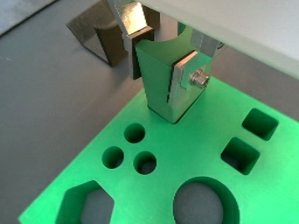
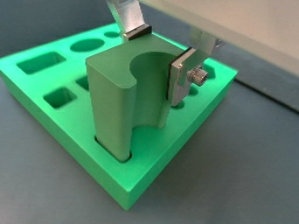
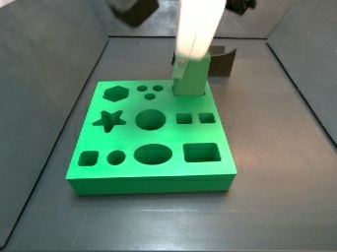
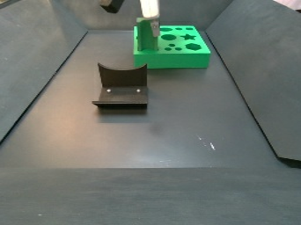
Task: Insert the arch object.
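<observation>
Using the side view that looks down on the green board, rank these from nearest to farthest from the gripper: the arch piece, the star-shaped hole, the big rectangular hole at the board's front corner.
The gripper is at the board's back edge.
1. Arch piece: standing right at the gripper, in the board's back part.
2. Star-shaped hole: mid-board, on the picture's left.
3. Rectangular hole: front corner, on the picture's right, farthest.

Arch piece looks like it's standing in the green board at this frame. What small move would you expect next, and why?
Probably open the gripper and lift straight up. In a wrist view the green arch piece stands upright with its base already sunk into a slot at the corner of the green board, with the fingers at its top.
</observation>
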